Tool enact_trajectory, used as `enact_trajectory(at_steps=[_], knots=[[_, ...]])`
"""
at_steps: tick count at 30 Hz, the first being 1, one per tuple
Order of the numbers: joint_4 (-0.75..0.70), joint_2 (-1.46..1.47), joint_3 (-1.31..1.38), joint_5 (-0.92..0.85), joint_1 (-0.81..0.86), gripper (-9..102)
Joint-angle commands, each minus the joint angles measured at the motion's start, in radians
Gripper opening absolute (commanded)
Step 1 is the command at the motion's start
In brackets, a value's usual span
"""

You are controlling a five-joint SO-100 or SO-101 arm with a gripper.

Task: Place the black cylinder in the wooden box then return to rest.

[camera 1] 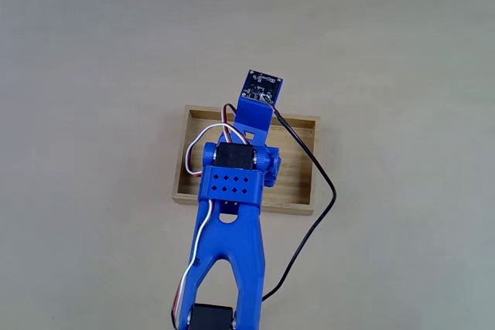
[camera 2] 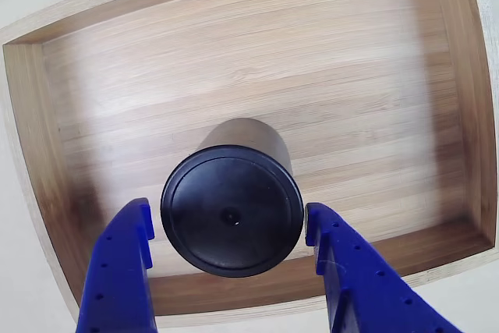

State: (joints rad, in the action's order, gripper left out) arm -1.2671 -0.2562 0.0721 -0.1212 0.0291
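Black cylinder [camera 2: 231, 210] stands on the wooden box [camera 2: 234, 60] floor, directly between the fingers; gripper [camera 2: 228, 232] spread open, small gaps either side; placement apparently done; retreat to rest outstanding.

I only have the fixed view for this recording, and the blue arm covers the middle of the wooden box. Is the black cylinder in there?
Observer: Yes. In the other view the black cylinder stands upright on the floor of the wooden box, near one long wall.
Operator: Are the fingers clamped on it?
Observer: No. The blue fingers sit on either side of it with a gap on each side, so the gripper is open.
Operator: Is anything else in the box?
Observer: Only bare wood grain shows around the cylinder in that view.
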Motion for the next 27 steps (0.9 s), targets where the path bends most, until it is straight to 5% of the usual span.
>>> enact_trajectory(at_steps=[1,27], knots=[[0.018,0.028,0.098,0.025,0.021,30],[0.020,0.230,-0.006,0.227,0.021,30]])
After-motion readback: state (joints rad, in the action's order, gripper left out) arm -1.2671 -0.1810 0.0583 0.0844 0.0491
